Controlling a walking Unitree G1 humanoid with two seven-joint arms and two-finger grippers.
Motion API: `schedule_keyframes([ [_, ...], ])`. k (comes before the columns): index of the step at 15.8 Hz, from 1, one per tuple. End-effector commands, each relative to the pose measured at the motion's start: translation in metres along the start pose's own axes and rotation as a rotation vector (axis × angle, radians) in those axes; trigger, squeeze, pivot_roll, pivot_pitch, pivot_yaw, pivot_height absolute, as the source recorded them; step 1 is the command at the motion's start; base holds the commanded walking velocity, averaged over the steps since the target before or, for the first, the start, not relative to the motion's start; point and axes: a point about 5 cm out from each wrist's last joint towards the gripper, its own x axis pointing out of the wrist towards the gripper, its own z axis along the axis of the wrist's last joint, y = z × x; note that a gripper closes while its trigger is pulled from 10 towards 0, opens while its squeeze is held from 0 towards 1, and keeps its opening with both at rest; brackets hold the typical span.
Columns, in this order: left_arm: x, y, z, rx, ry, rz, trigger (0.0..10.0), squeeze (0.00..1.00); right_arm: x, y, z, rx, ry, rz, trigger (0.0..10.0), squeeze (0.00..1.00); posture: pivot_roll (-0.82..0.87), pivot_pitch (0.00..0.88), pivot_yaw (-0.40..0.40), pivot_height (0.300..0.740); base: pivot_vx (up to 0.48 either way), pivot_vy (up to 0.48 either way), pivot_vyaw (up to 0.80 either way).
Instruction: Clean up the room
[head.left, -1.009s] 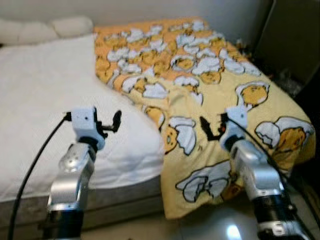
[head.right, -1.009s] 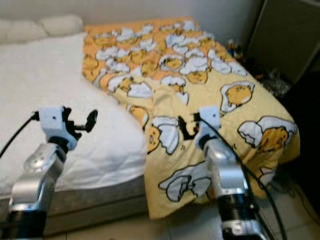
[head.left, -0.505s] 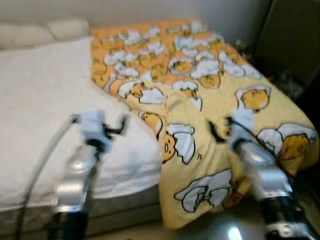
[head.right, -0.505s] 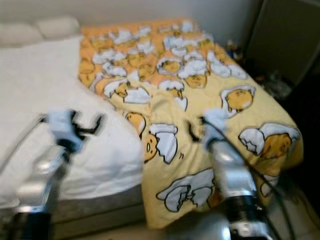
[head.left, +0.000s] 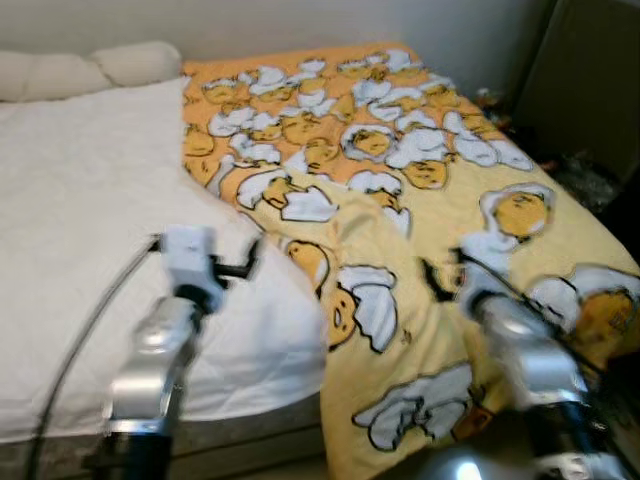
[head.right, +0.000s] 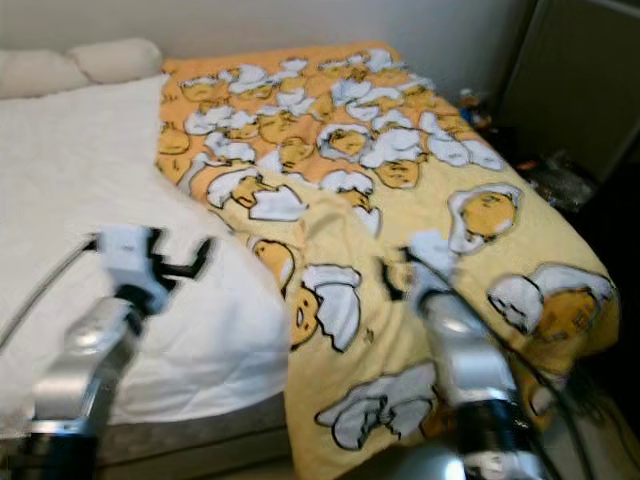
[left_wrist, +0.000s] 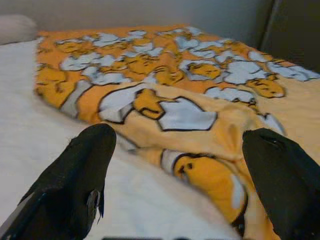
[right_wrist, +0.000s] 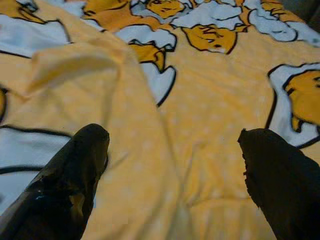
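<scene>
A bed (head.left: 80, 200) with a white sheet (head.left: 90, 230) filled most of the head views, with two pale pillows (head.left: 90, 65) at its far end against the wall. A yellow-and-orange blanket (head.left: 430, 190), printed with white-and-orange cartoon figures, lay spread over the robot's right half of the bed. Its near end hung over the foot of the mattress, and its left edge formed a raised fold (head.left: 350, 210) lying on the sheet. A dark cabinet (head.left: 590, 70) stood to the right of the bed, with small blurred items (head.left: 580, 170) on the floor beside it that could not be identified.

The left claw (head.left: 250, 262) was raised over the white sheet, just left of the blanket's folded edge. In the left wrist view its two black fingers (left_wrist: 80, 175) stood wide apart with nothing between them, the sheet and the blanket's edge (left_wrist: 165, 125) lying beyond.

The right claw (head.left: 437, 280) was held low over the blanket near the foot of the bed, blurred in the head views. In the right wrist view its fingers (right_wrist: 75, 180) were likewise spread wide and empty, directly above the blanket (right_wrist: 200, 130); contact with the cloth could not be determined.
</scene>
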Motion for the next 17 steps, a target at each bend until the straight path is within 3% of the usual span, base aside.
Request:
schedule_keyframes([
  [1, -0.005, 0.009, 0.001, 0.017, 0.010, 0.026, 10.0, 0.90, 0.002, 0.007, 0.004, -0.005, -0.009, 0.018, 10.0, 0.00, -0.02, 0.000, 0.044, 0.740, 0.337, 0.000, 0.00],
  [3, -0.008, 0.007, 0.001, 0.012, 0.006, 0.014, 10.0, 0.90, -0.001, 0.006, 0.006, -0.006, -0.016, 0.015, 10.0, 0.00, -0.03, 0.000, 0.039, 0.740, 0.334, 0.000, 0.00],
  [6, -0.014, 0.004, 0.002, -0.028, -0.008, -0.013, 10.0, 0.82, -0.006, 0.006, 0.005, -0.018, -0.013, 0.031, 10.0, 0.00, -0.03, 0.000, 0.029, 0.740, 0.000, 0.000, 0.00],
  [7, -0.016, 0.001, -0.002, -0.023, 0.009, -0.060, 10.0, 0.76, -0.007, 0.006, 0.004, -0.022, 0.000, 0.035, 10.0, 0.00, -0.03, 0.000, 0.025, 0.740, 0.000, 0.000, 0.00],
  [8, -0.021, -0.006, -0.009, 0.003, 0.058, -0.189, 10.0, 0.73, -0.010, 0.006, -0.006, 0.007, 0.048, 0.036, 10.0, 0.01, -0.05, 0.000, 0.037, 0.740, 0.000, 0.000, 0.00],
  [9, -0.021, -0.007, -0.010, -0.001, 0.066, -0.220, 10.0, 0.71, -0.010, 0.005, -0.010, 0.008, 0.065, 0.035, 10.0, 0.69, -0.05, 0.000, 0.043, 0.740, 0.000, 0.000, 0.00],
  [10, -0.021, -0.009, -0.010, 0.000, 0.072, -0.264, 10.0, 0.71, -0.009, 0.005, -0.017, 0.015, 0.088, 0.036, 10.0, 1.00, -0.06, 0.000, 0.046, 0.740, 0.000, 0.000, 0.00],
  [14, -0.014, -0.025, 0.001, 0.061, 0.127, -0.606, 10.0, 0.69, 0.004, -0.007, -0.049, 0.103, 0.247, 0.071, 10.0, 1.00, -0.06, 0.000, 0.076, 0.740, 0.000, 0.000, 0.00],
  [17, -0.011, -0.030, 0.002, 0.084, 0.188, -0.740, 10.0, 0.65, 0.013, -0.015, -0.052, 0.114, 0.285, 0.060, 10.0, 1.00, -0.04, 0.000, 0.083, 0.740, 0.000, 0.000, 0.00],
])
